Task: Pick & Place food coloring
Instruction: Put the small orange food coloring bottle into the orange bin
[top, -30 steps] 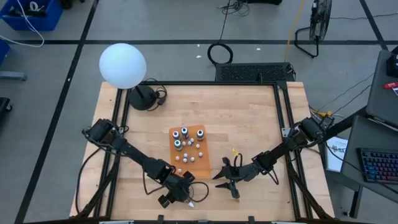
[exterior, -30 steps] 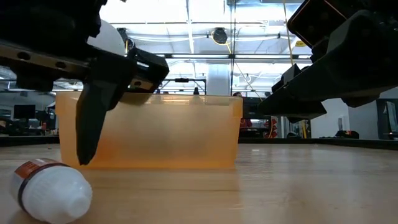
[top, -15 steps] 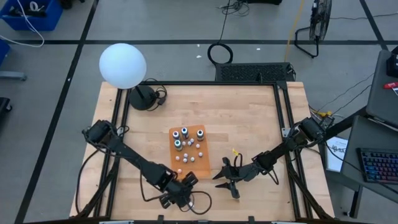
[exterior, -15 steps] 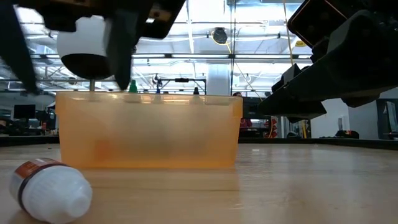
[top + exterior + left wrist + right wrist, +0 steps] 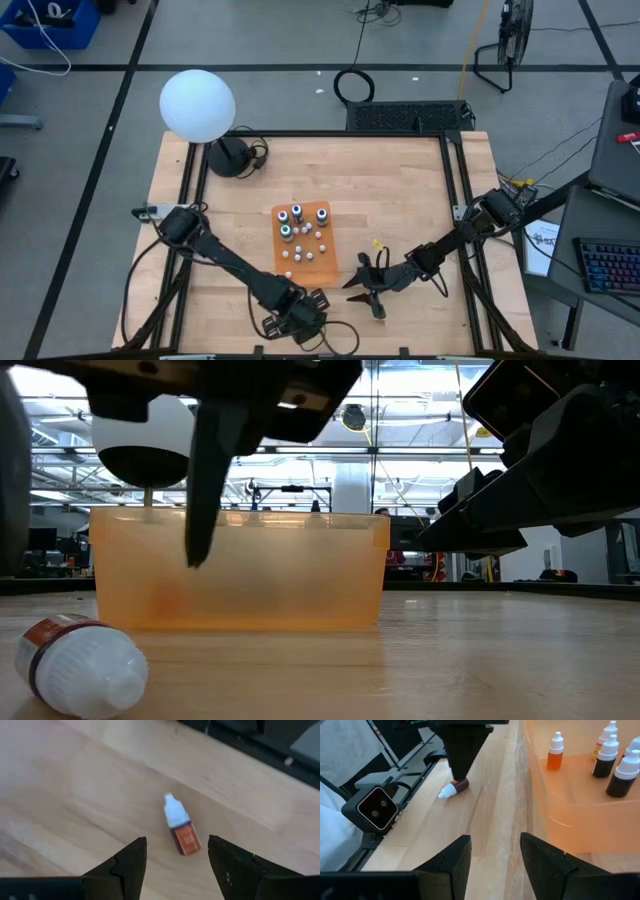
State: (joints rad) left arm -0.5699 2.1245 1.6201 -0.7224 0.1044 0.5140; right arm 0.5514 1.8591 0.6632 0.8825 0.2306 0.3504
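Left claw (image 5: 175,862) hovers spread above the fallen food coloring bottle (image 5: 179,826).

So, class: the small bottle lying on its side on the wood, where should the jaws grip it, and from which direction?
Grip the brownish bottle across its labelled body, coming straight down. It lies flat, and the left gripper already hangs open above it.

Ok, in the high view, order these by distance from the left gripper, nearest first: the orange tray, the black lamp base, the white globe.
From the left gripper, near the table's front edge:
1. Orange tray, just behind it, mid-table.
2. Black lamp base, at the back left of the table.
3. White globe, beyond the base, past the back-left corner.
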